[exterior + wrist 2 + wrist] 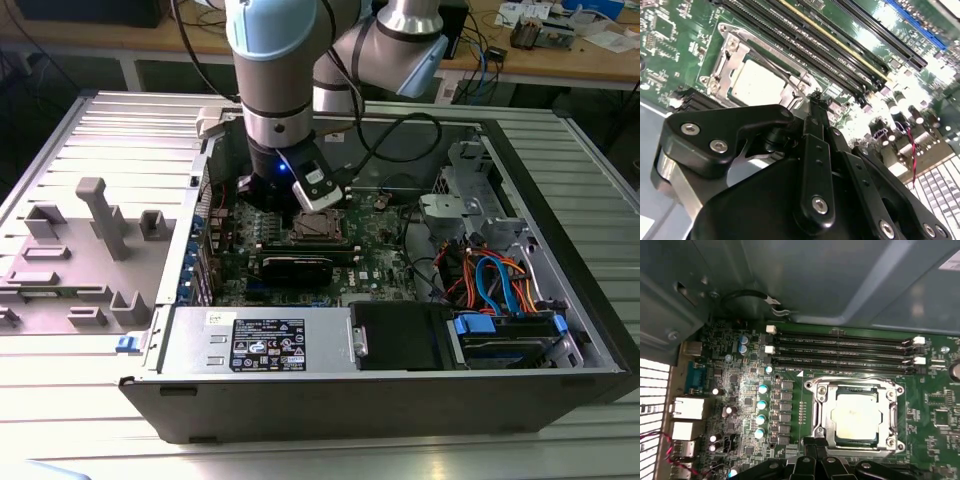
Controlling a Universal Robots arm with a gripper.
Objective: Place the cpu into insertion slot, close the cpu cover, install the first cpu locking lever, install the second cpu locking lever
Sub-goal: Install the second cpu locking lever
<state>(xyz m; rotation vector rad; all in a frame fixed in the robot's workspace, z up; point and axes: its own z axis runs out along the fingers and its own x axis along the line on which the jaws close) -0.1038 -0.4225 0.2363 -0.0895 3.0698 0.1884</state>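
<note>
The cpu [856, 416] lies flat in the insertion slot [816, 432] on the green board, its silvery top showing through the window of the cpu cover [826, 405], which is folded down over it. In the second wrist view the cpu [757, 82] sits framed by the cover [790, 95]. My gripper [815, 100] hangs just above the socket's edge, fingertips together with nothing visible between them. In the first wrist view the gripper [816, 444] is at the socket's rim. In the exterior view the gripper [292, 207] stands over the socket [318, 227].
Long black memory slots [840, 352] run beside the socket. A black card [300, 262] stands in front of it in the exterior view. The case's metal wall [815, 280], cable bundles [490, 280] and the drive cage [500, 335] ring the board.
</note>
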